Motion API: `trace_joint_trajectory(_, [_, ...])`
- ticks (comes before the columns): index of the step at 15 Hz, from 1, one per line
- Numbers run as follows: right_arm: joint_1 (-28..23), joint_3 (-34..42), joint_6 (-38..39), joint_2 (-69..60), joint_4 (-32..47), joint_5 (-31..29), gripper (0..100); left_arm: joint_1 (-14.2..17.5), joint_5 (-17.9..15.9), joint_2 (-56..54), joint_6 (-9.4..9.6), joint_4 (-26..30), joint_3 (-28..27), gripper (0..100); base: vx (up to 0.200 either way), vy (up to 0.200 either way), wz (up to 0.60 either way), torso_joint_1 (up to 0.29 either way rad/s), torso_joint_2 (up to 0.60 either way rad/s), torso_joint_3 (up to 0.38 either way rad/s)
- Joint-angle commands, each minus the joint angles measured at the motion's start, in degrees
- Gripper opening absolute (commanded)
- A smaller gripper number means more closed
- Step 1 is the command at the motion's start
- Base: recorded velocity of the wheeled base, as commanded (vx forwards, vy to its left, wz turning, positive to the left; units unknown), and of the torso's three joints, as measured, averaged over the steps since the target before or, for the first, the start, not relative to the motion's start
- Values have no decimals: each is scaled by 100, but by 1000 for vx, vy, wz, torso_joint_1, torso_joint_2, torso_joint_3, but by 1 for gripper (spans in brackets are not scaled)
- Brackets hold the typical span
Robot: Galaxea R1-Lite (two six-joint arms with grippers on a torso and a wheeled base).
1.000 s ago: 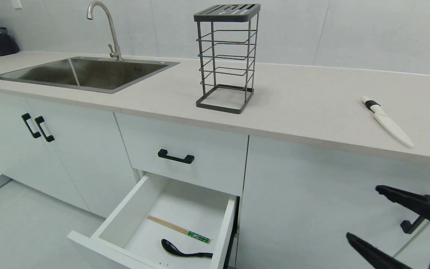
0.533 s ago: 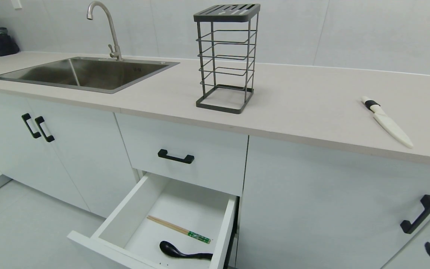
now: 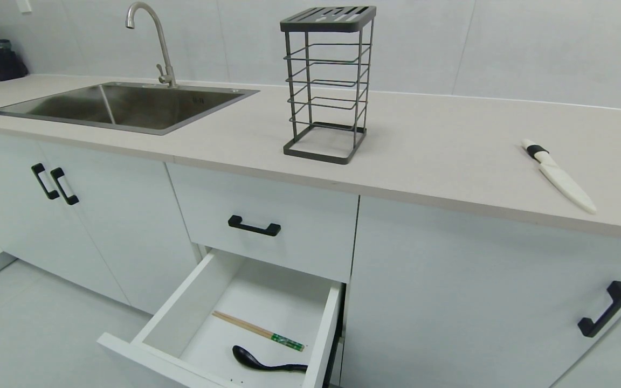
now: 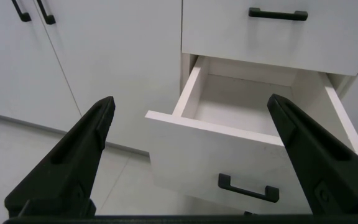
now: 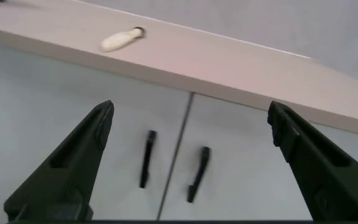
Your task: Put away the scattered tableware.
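White knife on smooth pale surface; wooden chopsticks, glossy black spoon in drawer; left pincer, right pincer spread apart.

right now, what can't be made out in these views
Left wrist view: the drawer front panel hides the near part of its floor and anything lying on it.
Right wrist view: the knife is blurred, so its shape is unclear.
Head view: the picture's bottom edge cuts off the drawer's front.
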Motion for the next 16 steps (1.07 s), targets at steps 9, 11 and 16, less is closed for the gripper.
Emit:
trace_joint_trajectory(9, [-726, 1281, 2156, -1137, 574, 998, 100, 9, -105, 7, 152, -18, 0, 100, 0, 0, 0, 0, 0, 0])
trace_joint_trajectory(11, [-726, 1281, 2148, -1137, 891, 1429, 100, 35, -263, 86, 99, -1248, -615, 100, 0, 0, 0, 0, 0, 0])
trace_joint_trajectory(16, [-726, 1281, 1972, -1137, 891, 1578, 100, -26, -1863, 895, -130, -114, -1134, 100, 0, 0, 0, 0, 0, 0])
